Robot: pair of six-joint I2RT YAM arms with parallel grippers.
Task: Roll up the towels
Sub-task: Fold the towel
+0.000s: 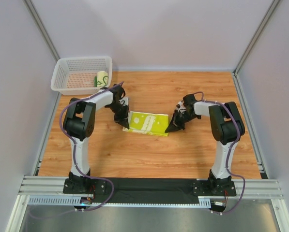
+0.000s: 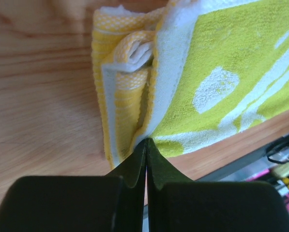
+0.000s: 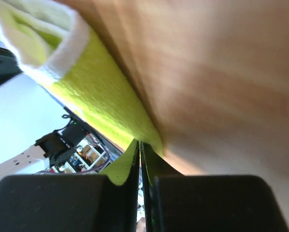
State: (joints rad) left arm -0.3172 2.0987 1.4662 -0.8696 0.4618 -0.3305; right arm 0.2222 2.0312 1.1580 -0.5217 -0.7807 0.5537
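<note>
A lime-yellow towel (image 1: 147, 123) with pale squiggles lies flat in the middle of the wooden table. My left gripper (image 1: 126, 124) is shut on the towel's left edge. In the left wrist view, the left gripper's (image 2: 146, 141) tips pinch the white-and-yellow hem, and the towel's (image 2: 221, 58) edge is folded and curled over beside them. My right gripper (image 1: 171, 128) is shut on the towel's right corner. In the right wrist view the towel's (image 3: 100, 92) cloth runs into the tips of the right gripper (image 3: 140, 142). A rolled towel (image 1: 102, 78) lies in the basket.
A white mesh basket (image 1: 81, 60) stands at the table's back left corner, close behind my left arm. Grey walls enclose the table on three sides. Bare wood lies in front of and behind the flat towel.
</note>
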